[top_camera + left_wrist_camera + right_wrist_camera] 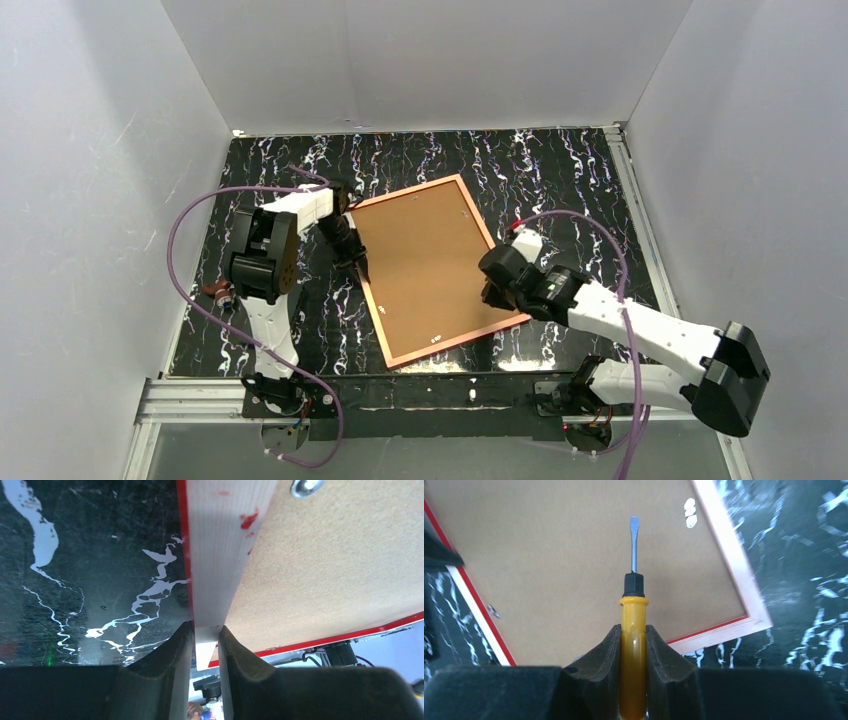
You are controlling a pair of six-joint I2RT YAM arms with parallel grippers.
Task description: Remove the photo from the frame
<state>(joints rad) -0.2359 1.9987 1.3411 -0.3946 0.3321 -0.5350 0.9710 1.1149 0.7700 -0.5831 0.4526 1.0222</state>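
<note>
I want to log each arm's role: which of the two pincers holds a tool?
The right pincer: it is shut on a yellow-handled screwdriver. The left pincer clamps the edge of the frame instead.

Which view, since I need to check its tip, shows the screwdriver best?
Right wrist: the screwdriver fills the centre, yellow handle clamped in the right gripper, flat tip sharp. The top camera does not show it clearly; the left wrist misses it.

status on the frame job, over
Left end effector shut on frame rim. Right end effector holds screwdriver over photo's brown back. Photo in frame, face down.
</note>
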